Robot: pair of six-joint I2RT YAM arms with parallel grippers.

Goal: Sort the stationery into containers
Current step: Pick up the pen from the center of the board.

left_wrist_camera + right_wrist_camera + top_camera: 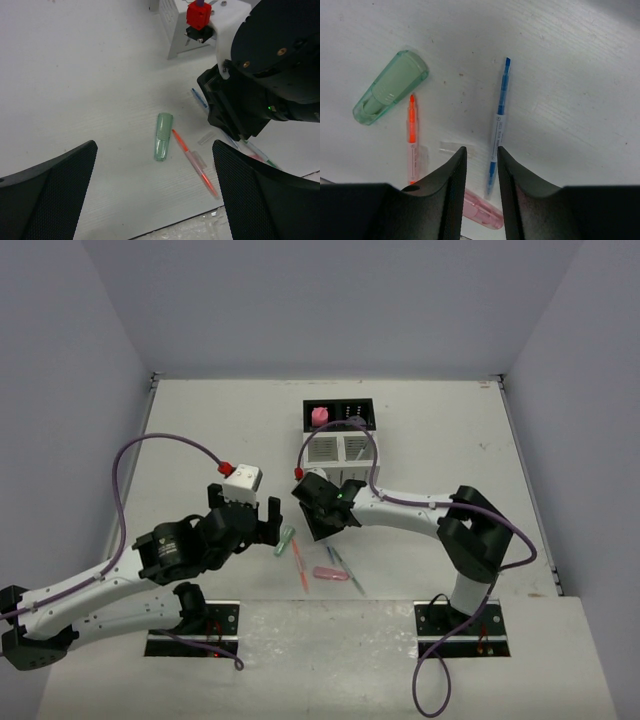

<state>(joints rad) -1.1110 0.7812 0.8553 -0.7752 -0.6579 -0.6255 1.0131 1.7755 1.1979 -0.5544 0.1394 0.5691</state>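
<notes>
Now the right claw (481, 155) hangs half-closed, its fingers narrowly apart and gripping nothing. The blue pen (499, 125) lies on the table (570, 75), its near end just inside that gap, against one finger. We judge it best to centre the gap across the barrel, then squeeze. The left claw (154, 165) gapes wide and empty above the green marker (163, 136). The pink marker (480, 212) is partly hidden behind a right finger, and we cannot tell whether the fingers touch the table.

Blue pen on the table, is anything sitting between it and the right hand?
Nothing visible does. The thin blue pen lies bare on the white table, one end showing in the gap between the fingers of the right hand. A small clear piece lies beside one finger, off the pen.
</notes>
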